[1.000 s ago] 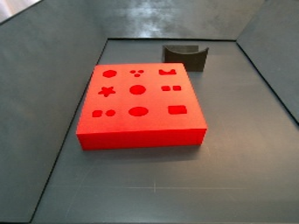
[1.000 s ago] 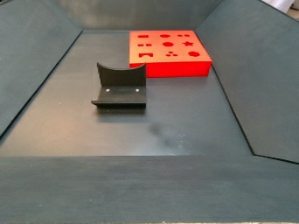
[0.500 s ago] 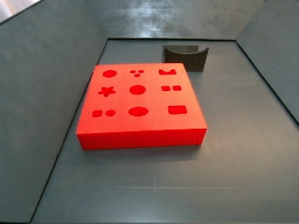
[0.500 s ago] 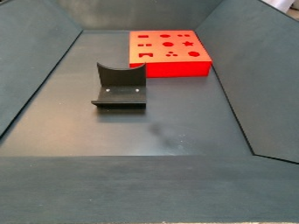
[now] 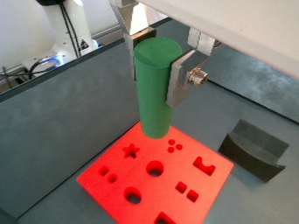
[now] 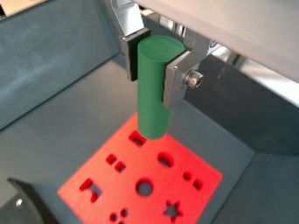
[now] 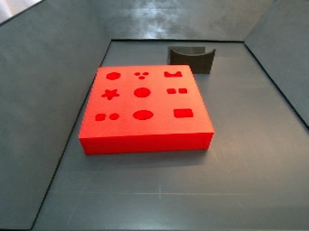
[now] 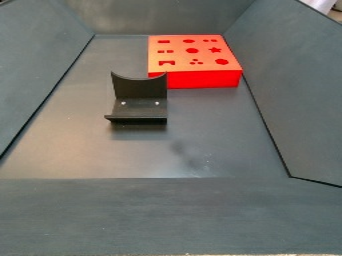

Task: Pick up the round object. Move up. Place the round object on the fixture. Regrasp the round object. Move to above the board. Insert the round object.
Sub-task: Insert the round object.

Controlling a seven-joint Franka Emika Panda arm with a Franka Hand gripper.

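In both wrist views my gripper [image 5: 156, 61] [image 6: 155, 61] is shut on the round object [image 5: 155, 92] [image 6: 153, 87], a green peg held upright by its upper end. The peg hangs high above the board [image 5: 152, 173] [image 6: 146, 179], a red block with shaped holes. The peg's lower end lines up over the board's middle. The fixture [image 5: 256, 150] [image 6: 24, 201], dark with a curved notch, stands beside the board. Both side views show the board [image 7: 145, 108] [image 8: 195, 59] and the fixture [image 7: 193, 58] [image 8: 136, 97], but neither the gripper nor the peg.
Grey sloped walls [image 7: 49, 54] [image 8: 40, 70] ring the dark floor [image 7: 182, 189] [image 8: 174, 150]. Cables and lab equipment [image 5: 52, 57] lie beyond one wall.
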